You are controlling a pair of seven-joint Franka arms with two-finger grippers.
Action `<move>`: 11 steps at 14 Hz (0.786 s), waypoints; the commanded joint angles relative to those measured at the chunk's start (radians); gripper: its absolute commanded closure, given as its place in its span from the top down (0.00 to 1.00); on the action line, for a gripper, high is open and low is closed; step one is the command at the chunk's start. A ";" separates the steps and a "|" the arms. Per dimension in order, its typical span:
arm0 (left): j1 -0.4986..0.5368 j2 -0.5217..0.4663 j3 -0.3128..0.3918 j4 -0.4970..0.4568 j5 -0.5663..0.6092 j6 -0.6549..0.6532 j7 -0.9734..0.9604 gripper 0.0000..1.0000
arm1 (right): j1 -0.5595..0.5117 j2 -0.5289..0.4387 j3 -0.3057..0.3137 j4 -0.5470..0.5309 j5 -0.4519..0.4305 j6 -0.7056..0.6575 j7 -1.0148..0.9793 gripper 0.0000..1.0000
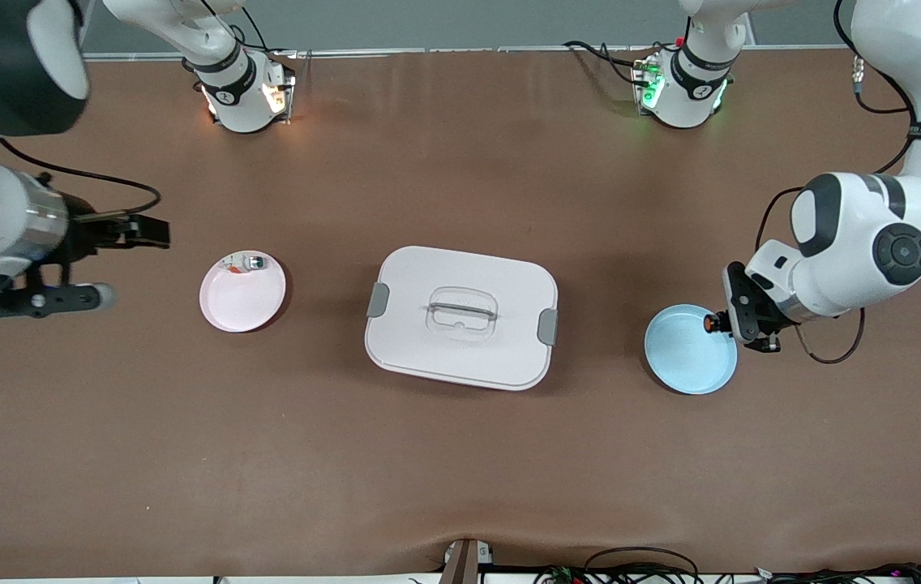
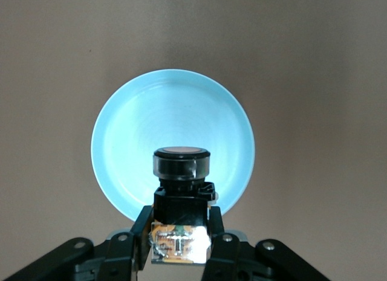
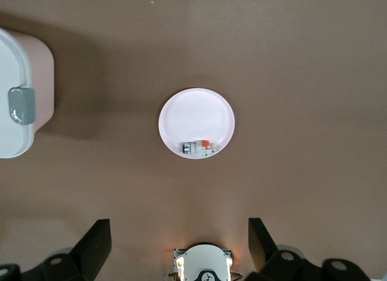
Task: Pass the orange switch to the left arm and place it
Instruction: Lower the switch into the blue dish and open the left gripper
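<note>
My left gripper (image 1: 720,323) is shut on the orange switch (image 1: 709,323), a tiny black push-button with an orange end, and holds it over the rim of a blue plate (image 1: 683,357). In the left wrist view the switch (image 2: 181,184) stands between the fingers (image 2: 143,229), its round cap over the blue plate (image 2: 139,130). My right gripper (image 1: 130,264) hangs open and holds nothing, above the table at the right arm's end, beside a pink plate (image 1: 237,308). Its fingers (image 3: 97,240) stand wide apart. The white box (image 1: 428,272) sits closed between the two plates.
The pink plate (image 3: 196,112) holds a small silver-clear part with a red-orange bit (image 3: 198,147), which also shows from the front (image 1: 246,264). The box's corner and one grey latch (image 3: 23,106) show in the right wrist view. The arm bases (image 1: 246,93) stand along the table's back edge.
</note>
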 commanded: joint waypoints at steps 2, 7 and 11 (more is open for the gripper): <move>0.007 0.056 -0.008 -0.005 0.014 0.085 0.126 0.00 | -0.071 -0.003 0.019 -0.009 -0.015 -0.003 -0.010 1.00; 0.001 0.073 -0.008 -0.116 0.016 0.282 0.142 0.00 | -0.057 -0.005 0.025 -0.009 -0.033 -0.006 0.090 1.00; 0.000 0.107 -0.008 -0.121 0.098 0.339 0.142 0.00 | -0.031 0.000 0.022 -0.001 -0.076 0.032 0.080 1.00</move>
